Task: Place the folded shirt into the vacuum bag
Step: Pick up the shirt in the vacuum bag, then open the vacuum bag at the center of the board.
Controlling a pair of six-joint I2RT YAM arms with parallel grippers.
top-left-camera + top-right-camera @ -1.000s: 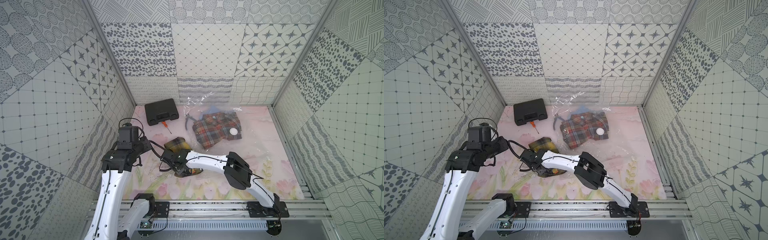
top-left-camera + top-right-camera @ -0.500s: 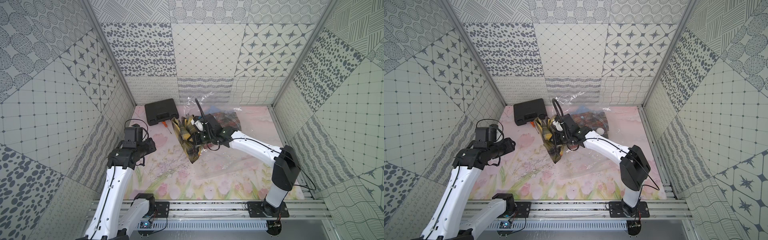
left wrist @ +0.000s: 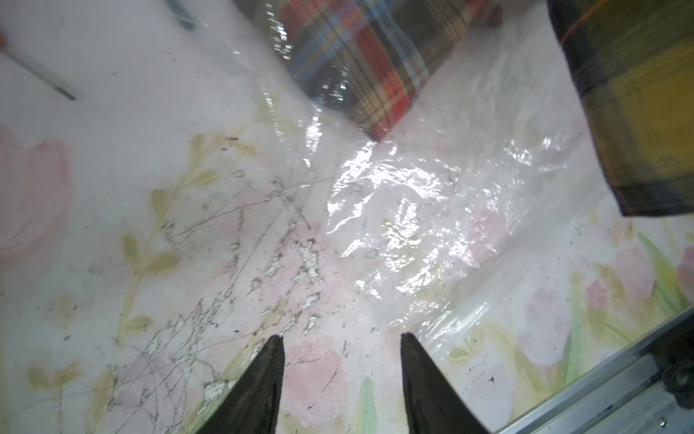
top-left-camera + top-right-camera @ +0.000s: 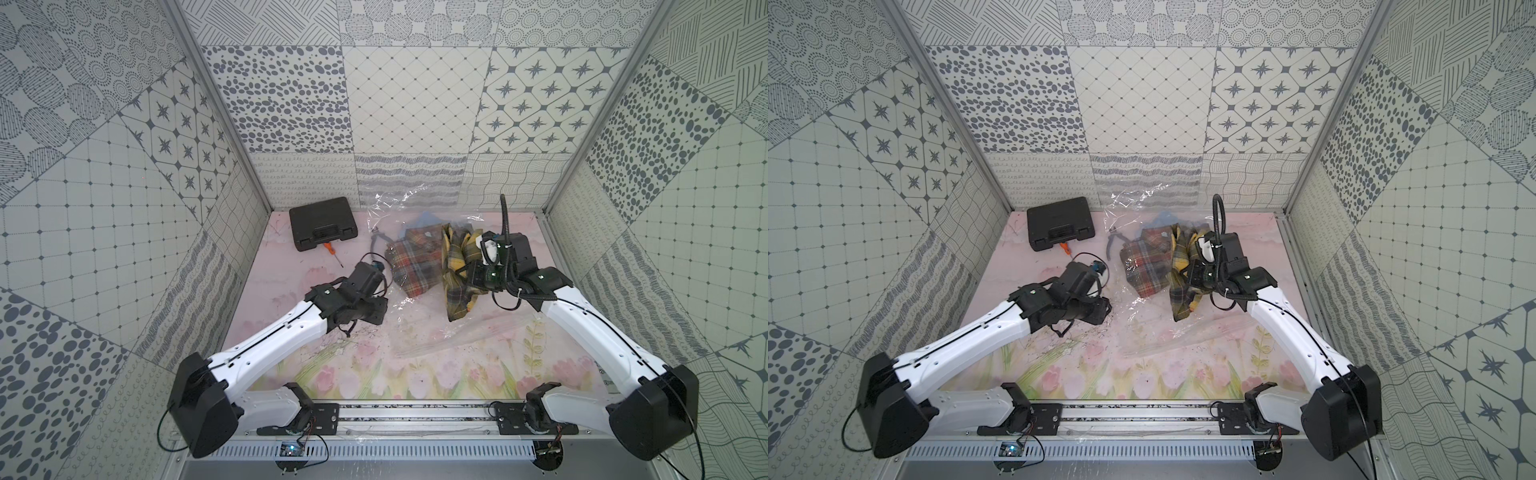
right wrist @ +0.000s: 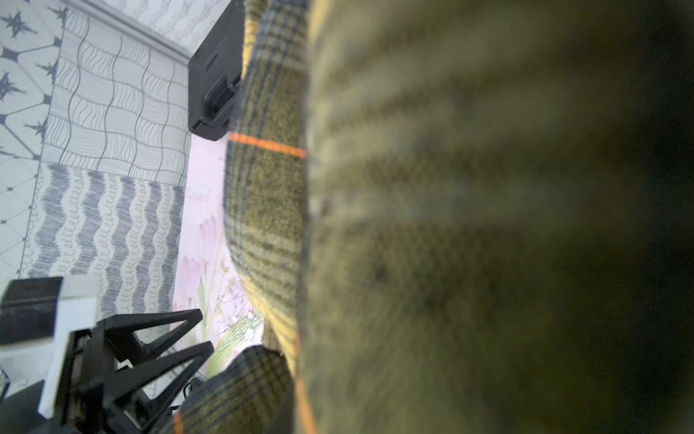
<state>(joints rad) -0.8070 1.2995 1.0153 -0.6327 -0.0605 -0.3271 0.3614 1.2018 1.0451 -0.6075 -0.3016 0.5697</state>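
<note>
looks to me like the carrying step. the right gripper (image 4: 469, 272) is clamped on a yellow plaid shirt (image 4: 455, 291), which hangs bunched from it at the far right, with its lower end dangling over the vacuum bag (image 4: 436, 332). as far as i can tell the shirt is above the film, not inside it.

the bag lies flat and crinkled on the floral table (image 4: 282, 266), from the far wall down towards the middle. a red plaid shirt (image 4: 409, 266) is already under its plastic, just left of the hanging one.

the left gripper (image 3: 341, 337) is well above the table, near the bag's near-left edge. its jaws are parted about halfway, with nothing between them and only bare table beneath.

i'd say the next move calls for an opening. the left gripper would have to pinch only the top layer at the bag's edge and lift it. the right could then bring the shirt round to that mouth and slide it in beside the red one without letting it unfold further. where the mouth is i can't make out through the glare.

counting up:
- two arms
- two plaid shirts, one held and one bagged
- one bag
- one black case (image 4: 323, 222) at the far left
- one orange-handled screwdriver (image 4: 332, 252) just in front of the case
</note>
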